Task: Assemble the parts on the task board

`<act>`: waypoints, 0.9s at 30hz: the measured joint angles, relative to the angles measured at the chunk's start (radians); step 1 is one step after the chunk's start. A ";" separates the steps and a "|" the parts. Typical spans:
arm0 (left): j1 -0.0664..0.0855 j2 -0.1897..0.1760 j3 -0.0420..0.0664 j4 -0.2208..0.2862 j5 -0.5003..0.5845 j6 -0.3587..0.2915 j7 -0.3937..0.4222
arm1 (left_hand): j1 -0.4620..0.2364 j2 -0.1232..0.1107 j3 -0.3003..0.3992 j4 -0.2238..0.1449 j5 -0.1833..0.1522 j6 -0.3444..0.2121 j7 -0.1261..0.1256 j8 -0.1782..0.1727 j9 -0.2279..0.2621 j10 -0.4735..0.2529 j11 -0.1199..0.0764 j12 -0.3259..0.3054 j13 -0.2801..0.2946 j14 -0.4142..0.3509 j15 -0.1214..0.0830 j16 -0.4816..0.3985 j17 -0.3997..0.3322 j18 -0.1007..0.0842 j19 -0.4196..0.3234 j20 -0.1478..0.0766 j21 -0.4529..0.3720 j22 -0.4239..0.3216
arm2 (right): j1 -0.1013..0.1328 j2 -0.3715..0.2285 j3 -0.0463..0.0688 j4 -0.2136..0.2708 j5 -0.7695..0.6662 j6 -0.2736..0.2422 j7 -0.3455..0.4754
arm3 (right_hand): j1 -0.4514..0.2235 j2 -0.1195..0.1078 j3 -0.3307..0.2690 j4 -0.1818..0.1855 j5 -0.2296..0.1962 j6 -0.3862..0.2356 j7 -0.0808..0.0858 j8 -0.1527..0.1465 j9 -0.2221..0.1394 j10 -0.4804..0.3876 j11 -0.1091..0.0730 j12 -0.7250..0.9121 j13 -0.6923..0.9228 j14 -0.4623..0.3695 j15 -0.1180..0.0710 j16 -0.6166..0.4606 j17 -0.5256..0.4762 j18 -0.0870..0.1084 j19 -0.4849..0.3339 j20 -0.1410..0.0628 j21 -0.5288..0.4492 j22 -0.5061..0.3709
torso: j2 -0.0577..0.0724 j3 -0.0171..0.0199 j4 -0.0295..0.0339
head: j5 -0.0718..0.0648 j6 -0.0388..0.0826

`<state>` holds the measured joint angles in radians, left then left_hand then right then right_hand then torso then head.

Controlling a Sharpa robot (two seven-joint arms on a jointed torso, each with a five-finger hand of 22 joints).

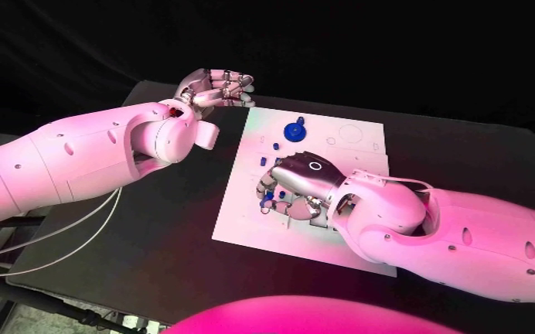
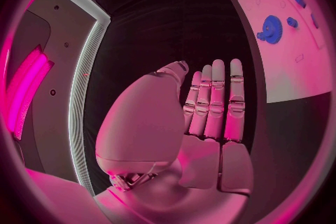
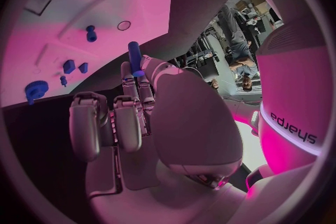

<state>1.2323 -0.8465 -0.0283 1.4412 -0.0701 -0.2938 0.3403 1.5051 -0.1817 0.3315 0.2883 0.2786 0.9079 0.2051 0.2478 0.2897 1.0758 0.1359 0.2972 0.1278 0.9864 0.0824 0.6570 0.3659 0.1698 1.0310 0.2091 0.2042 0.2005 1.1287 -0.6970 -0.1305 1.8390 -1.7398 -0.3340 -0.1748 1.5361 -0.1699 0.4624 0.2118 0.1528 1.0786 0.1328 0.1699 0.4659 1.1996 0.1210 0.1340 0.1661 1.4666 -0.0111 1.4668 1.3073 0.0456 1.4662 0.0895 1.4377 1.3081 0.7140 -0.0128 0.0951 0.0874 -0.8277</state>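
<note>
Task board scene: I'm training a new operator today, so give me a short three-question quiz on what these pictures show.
1. True or false: the left hand rests on the task board.
2. What does the right hand hold? A) a blue gear B) a blue peg C) nothing
3. Fill in: the blue gear lies on the board's ___ half, seen from the robot.

Key
1. False: it hangs open beside the board's far left corner, over the black table, holding nothing.
2. B: the right wrist view shows a blue peg pinched at its fingertips.
3. Far.
</note>
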 measured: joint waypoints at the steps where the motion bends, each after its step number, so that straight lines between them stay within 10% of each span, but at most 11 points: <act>1: 0.000 0.002 0.000 0.000 0.000 0.000 0.000 | 0.000 0.000 0.000 0.000 0.000 0.000 0.000 0.000 0.000 0.000 0.000 0.000 0.000 0.000 0.000 0.000 0.000 0.000 0.000 0.000 0.000 0.000 | -0.008 0.008 0.000 -0.007 0.000 0.000 0.003 | 0.000 0.000 0.000 0.000 0.000 0.000 0.000 0.000 0.000 0.000 0.000 -0.002 0.000 0.000 0.000 0.000 0.000 0.000 0.000 0.000 0.000 0.000 | 0.000 0.0000 0.0005 | 0.001 -0.001; 27: 0.000 0.014 0.000 -0.006 0.000 0.007 -0.003 | 0.000 0.000 0.000 0.000 0.000 0.000 0.000 0.000 0.000 0.000 0.000 0.000 0.000 0.000 0.000 0.000 0.001 0.000 0.004 0.004 0.000 -0.001 | -0.050 0.027 -0.003 -0.086 -0.018 0.000 0.025 | 0.000 0.000 0.003 -0.003 0.009 0.000 0.000 0.000 0.002 0.000 0.000 -0.005 0.003 0.000 0.000 0.000 0.001 0.000 0.000 0.000 0.000 0.000 | 0.000 0.0023 -0.0003 | 0.009 -0.001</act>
<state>1.2324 -0.8326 -0.0283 1.4349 -0.0699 -0.2871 0.3369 1.5051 -0.1818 0.3314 0.2883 0.2786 0.9079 0.2051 0.2477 0.2897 1.0757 0.1359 0.2971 0.1276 0.9863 0.0824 0.6571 0.3667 0.1698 1.0347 0.2128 0.2042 0.1995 1.0792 -0.6701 -0.1334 1.7530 -1.7580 -0.3340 -0.1501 1.5358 -0.1702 0.4652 0.2089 0.1620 1.0785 0.1327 0.1698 0.4677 1.1996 0.1210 0.1294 0.1691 1.4666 -0.0111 1.4668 1.3079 0.0455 1.4662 0.0896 1.4376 1.3078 0.7144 -0.0105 0.0948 0.0960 -0.8286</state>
